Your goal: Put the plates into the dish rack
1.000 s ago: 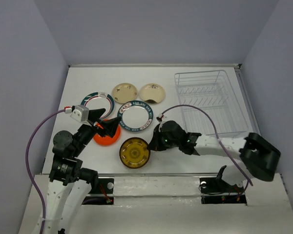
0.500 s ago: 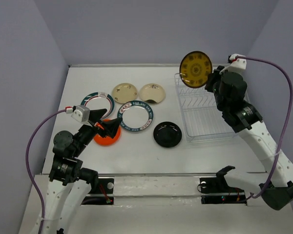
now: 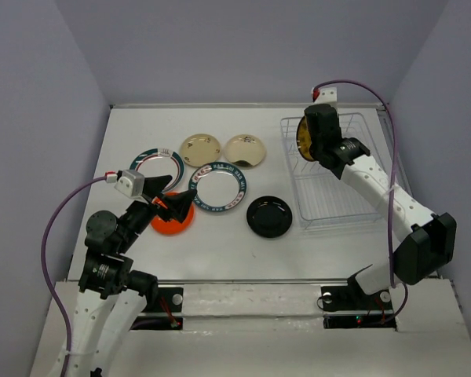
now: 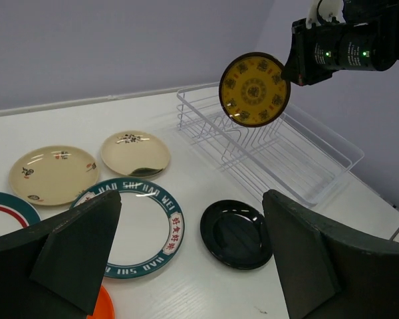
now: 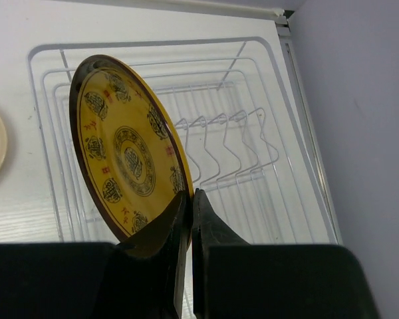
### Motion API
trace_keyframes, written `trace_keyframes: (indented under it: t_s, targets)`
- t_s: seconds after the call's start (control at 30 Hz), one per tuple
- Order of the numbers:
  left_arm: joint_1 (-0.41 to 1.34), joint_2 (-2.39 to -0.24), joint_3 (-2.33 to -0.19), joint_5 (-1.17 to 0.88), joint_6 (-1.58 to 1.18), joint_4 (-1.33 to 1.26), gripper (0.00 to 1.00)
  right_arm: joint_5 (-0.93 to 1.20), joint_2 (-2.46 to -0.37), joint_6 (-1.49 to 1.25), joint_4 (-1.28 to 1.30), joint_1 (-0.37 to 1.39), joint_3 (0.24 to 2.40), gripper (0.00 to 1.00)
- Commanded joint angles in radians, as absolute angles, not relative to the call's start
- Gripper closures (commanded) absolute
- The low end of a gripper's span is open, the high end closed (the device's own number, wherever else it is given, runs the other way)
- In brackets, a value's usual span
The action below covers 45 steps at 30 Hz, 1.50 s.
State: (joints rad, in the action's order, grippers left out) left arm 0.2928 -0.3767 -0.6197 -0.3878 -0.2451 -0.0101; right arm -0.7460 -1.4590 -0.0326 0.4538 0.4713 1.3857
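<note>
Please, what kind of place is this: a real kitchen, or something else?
Probably a robot test booth, not a kitchen: bare grey walls close in a white table, and plates lie spread on it beside a wire dish rack.

Our left arm [image 3: 110,236] sits folded at 8 o'clock, left gripper [image 3: 171,195] spread wide and aimed toward 3 o'clock. Our right arm [image 3: 377,184] stretches to 1 o'clock, right gripper [image 5: 188,199] pinching a plate [image 5: 126,166] by its rim.
</note>
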Motion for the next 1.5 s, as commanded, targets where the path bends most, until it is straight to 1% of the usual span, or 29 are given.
trace_keyframes:
  t_s: [0.0,0.47,0.7,0.8,1.03,1.17,1.2,1.27,1.33,1.4,1.47]
  targets:
    - [0.296,-0.374,-0.65,-0.365,-0.267,-0.048,0.01,-0.798,-1.468,0.034,0.42,0.466,1.473,0.93]
    - [0.295,-0.38,-0.65,-0.336,-0.268,-0.038,0.01,-0.769,-1.635,0.003,0.463,0.466,1.489,0.93]
    - [0.296,-0.38,-0.653,-0.341,-0.264,-0.035,0.01,-0.813,-1.678,0.003,0.466,0.476,1.494,0.93]
    - [0.296,-0.382,-0.653,-0.338,-0.264,-0.035,0.01,-0.772,-1.667,0.003,0.465,0.485,1.505,0.93]
    - [0.296,-0.374,-0.653,-0.331,-0.265,-0.029,0.01,-0.77,-1.718,-0.057,0.465,0.505,1.493,0.92]
    - [0.295,-0.367,-0.655,-0.316,-0.265,-0.023,0.01,-0.785,-1.74,-0.077,0.469,0.525,1.497,0.87]
    - [0.296,-0.373,-0.657,-0.313,-0.264,-0.021,0.01,-0.785,-1.736,-0.08,0.472,0.525,1.497,0.83]
    - [0.296,-0.379,-0.66,-0.305,-0.264,-0.02,0.01,-0.779,-1.727,-0.087,0.474,0.534,1.502,0.78]
    - [0.295,-0.388,-0.661,-0.29,-0.261,-0.017,0.01,-0.762,-1.698,-0.095,0.476,0.534,1.499,0.69]
    - [0.293,-0.394,-0.663,-0.269,-0.259,-0.015,0.01,-0.75,-1.655,-0.095,0.477,0.534,1.497,0.61]
    - [0.29,-0.399,-0.664,-0.255,-0.259,-0.012,0.01,-0.715,-1.62,-0.094,0.479,0.534,1.493,0.49]
